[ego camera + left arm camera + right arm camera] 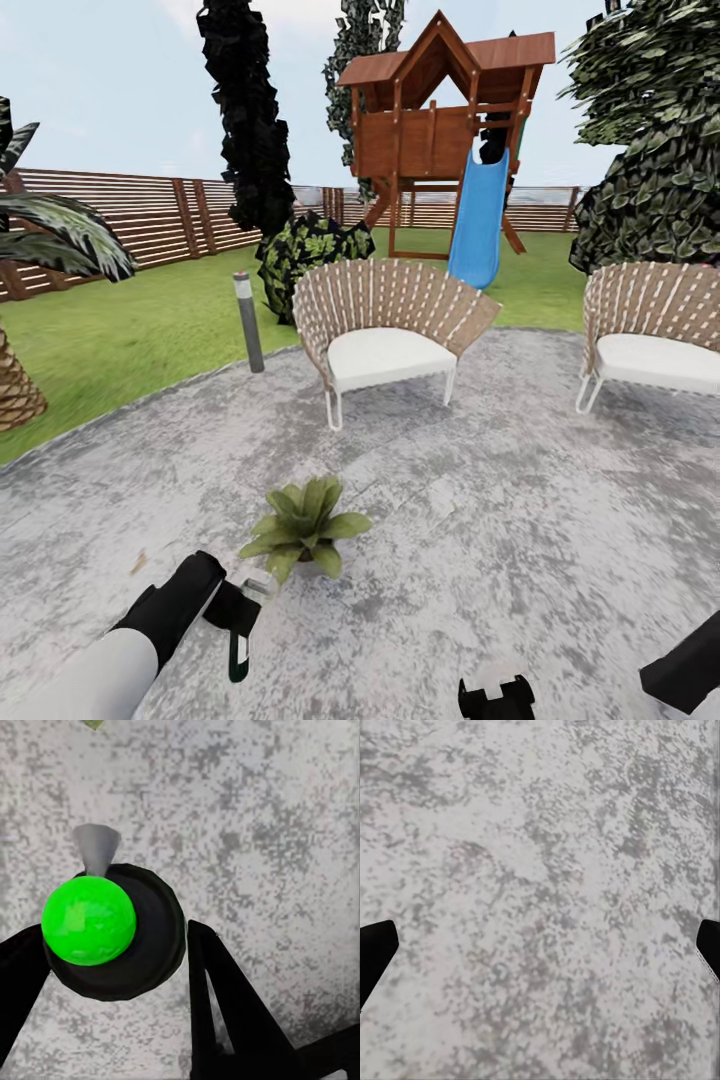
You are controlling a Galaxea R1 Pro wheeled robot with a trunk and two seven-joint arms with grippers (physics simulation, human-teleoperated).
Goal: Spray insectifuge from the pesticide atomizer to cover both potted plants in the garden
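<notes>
Left gripper (238,625) reaches low toward the potted plant (303,525), clamped on the pesticide atomizer (112,932); right gripper (540,952) spread wide above the patio (520,520).

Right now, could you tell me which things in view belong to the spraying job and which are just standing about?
Job: pesticide atomizer in left gripper; potted plant; patio.
Standing about: two chairs; playhouse slide; bollard light; fence.

Potted plant (303,522) upright on the grey patio (520,520) — atomizer (112,934) between the left fingers (225,1012).
</notes>
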